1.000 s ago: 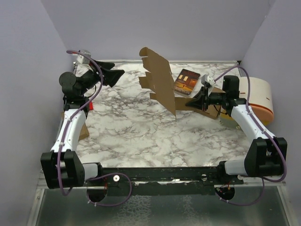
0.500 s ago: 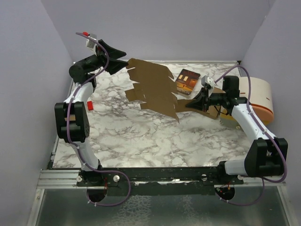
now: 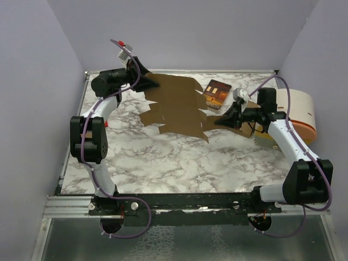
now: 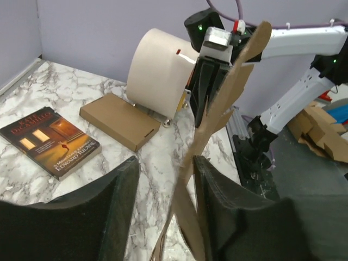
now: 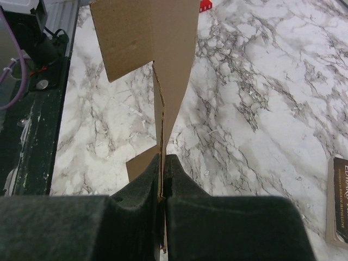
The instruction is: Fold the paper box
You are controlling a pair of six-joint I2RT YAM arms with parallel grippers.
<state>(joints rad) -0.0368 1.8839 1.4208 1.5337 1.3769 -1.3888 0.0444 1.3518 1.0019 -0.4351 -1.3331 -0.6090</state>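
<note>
Clamping the paper box [image 3: 176,106], right fingers [image 5: 138,190] are closed; left fingers [image 4: 119,206] straddle its edge, partly open

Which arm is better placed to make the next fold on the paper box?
Left. Its claw stands open astride the paper box's far-left edge, ready to grip and bend it. The right claw is shut on the opposite edge, seemingly anchoring the sheet.

paper box [image 3: 176,106]: matt tan cardboard. table [image 3: 163,157]: smooth marble-look top. booklet [image 4: 51,140]: printed paper cover.
</note>
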